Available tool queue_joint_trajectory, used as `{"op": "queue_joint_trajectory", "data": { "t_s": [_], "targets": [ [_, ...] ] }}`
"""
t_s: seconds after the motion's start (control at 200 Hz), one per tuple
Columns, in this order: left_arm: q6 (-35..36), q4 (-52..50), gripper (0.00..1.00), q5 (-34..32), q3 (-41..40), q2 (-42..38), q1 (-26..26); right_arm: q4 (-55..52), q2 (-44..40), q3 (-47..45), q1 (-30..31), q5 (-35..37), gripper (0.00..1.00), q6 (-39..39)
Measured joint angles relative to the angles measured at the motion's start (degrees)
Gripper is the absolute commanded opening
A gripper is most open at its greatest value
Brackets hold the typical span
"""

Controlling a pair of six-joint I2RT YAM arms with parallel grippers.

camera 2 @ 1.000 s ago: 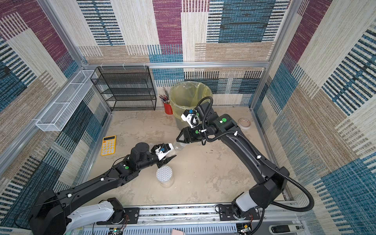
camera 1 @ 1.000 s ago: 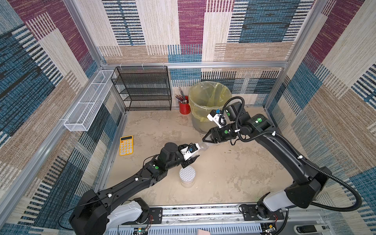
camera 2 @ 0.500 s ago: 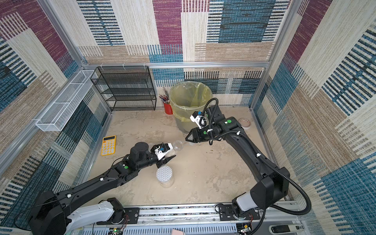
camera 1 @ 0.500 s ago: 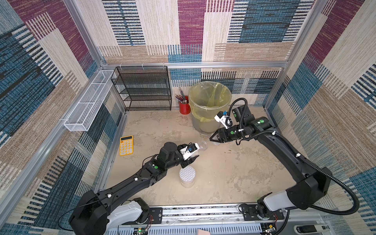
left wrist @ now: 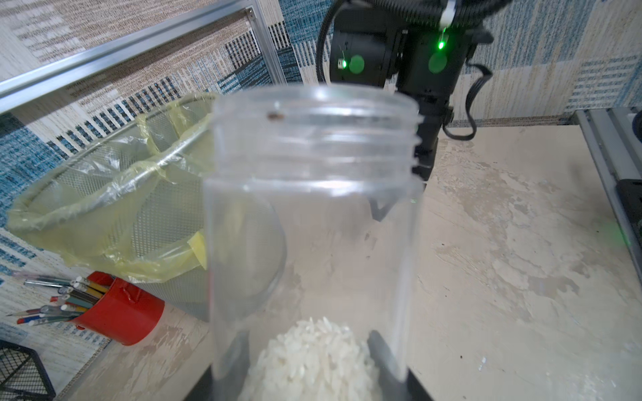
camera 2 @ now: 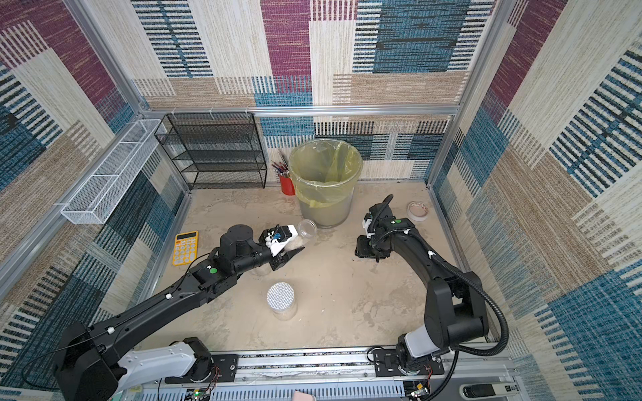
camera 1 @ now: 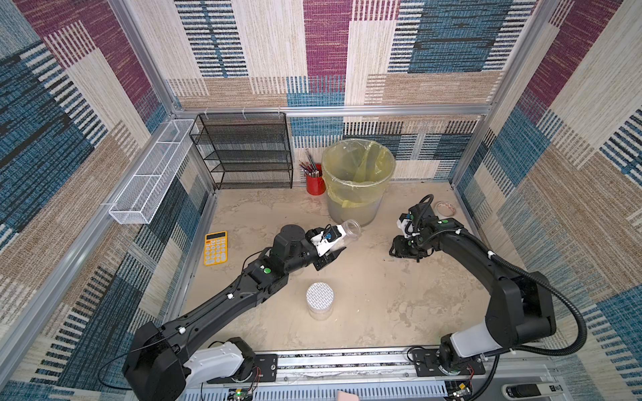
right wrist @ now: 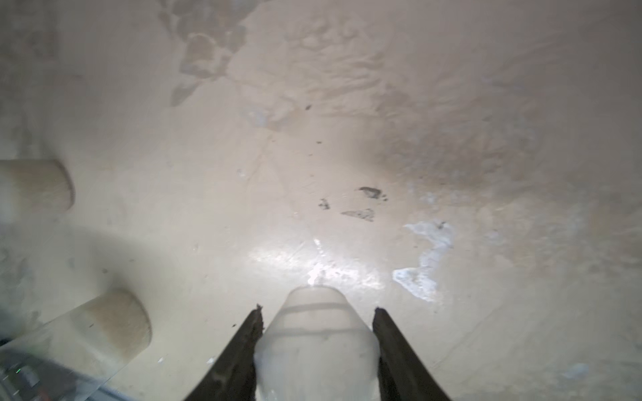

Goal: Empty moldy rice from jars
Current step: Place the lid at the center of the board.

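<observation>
Left wrist view showed the left jaws closed tight on the lower part of an open jar (left wrist: 312, 215), with one dark finger on each side of its clear wall. The jar had no lid, and its threaded mouth pointed away from the jaws, toward the bin (left wrist: 104, 198) with the yellow bag. The moldy rice (left wrist: 312, 357) lay as a small white heap inside the jar, at the end near the jaws. In both top views the open jar (camera 1: 347, 231) (camera 2: 305, 229) was held tilted above the table (camera 1: 364, 295), with its mouth near the bin.

In the right wrist view the right jaws stood partly apart and a clear lid (right wrist: 316, 340) sat between them. It touched both inner sides, so they were gripping it. They pointed down at the table, close over it. In a top view the right arm (camera 1: 462, 246) was bent low, and its jaws were well apart from the open jar.

A second jar (camera 1: 320, 312) stood upright on the table near the left arm (camera 1: 243, 295), closed with a white grid-patterned lid (camera 1: 320, 295). Farther out were a yellow calculator (camera 1: 216, 248), a red pencil cup (camera 1: 315, 184) just beside the bin, a roll of tape (camera 1: 445, 208) near the right arm, a black mesh shelf (camera 1: 246, 156) at the back wall and a white wire basket (camera 1: 146, 180) on the side wall
</observation>
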Motion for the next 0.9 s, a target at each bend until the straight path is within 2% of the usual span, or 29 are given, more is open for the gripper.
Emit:
{"op": "queue_joint_trajectory", "data": {
  "t_s": [0.16,0.386,0.536,0.656,0.901],
  "targets": [
    [0.07,-3.72,0.0,-1.49,6.34,2.36,0.0,2.08,5.2,0.02,-1.03,5.88,0.49,-0.48],
    [0.48,-7.85,0.0,-2.99,10.71,4.81,0.0,4.63,11.39,1.25,-2.01,10.78,0.49,-1.29],
    [0.85,-9.7,0.0,-4.37,14.25,6.6,0.0,5.75,14.6,2.89,-1.95,11.37,0.51,-1.55],
    [1.64,-11.85,0.0,-4.39,18.1,9.18,0.0,6.43,16.72,3.13,-1.95,11.37,0.57,-1.75],
    [4.55,-16.24,0.0,-5.46,21.94,11.54,0.0,7.37,17.09,2.73,-1.95,11.58,0.63,-2.56]
  ]
}}
